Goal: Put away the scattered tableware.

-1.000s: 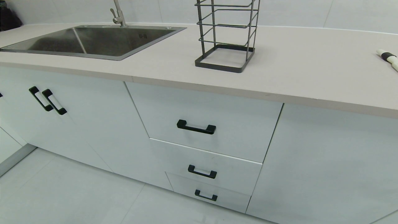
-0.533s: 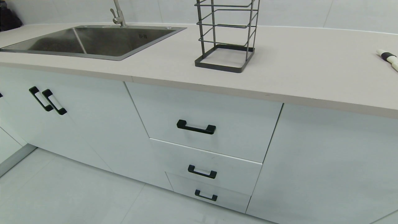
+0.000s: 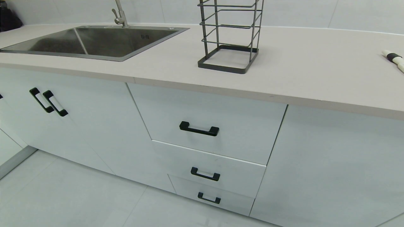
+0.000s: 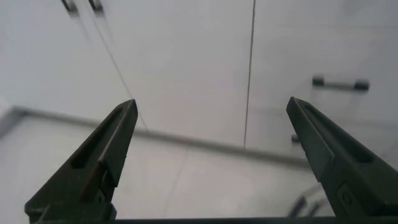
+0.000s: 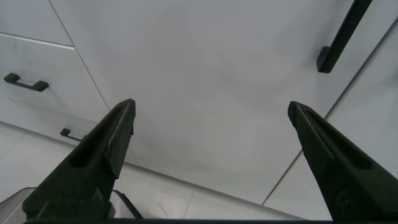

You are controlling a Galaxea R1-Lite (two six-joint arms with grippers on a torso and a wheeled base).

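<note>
Head view: the only tableware I can make out is a white utensil handle with a black band [image 3: 393, 58]. It lies flat at the far right of the worktop [image 3: 315, 63], cut off by the frame and well apart from the wire rack [image 3: 229, 34]. It looks light, stiff and smooth, so probably slippery; I'd pinch across the handle near the band. Left wrist view: left hand [image 4: 211, 106] spread wide, holding nothing, facing the cabinet fronts and a drawer handle [image 4: 341, 83]. Right wrist view: right hand [image 5: 211, 104] also spread and holding nothing, facing a cabinet door.
</note>
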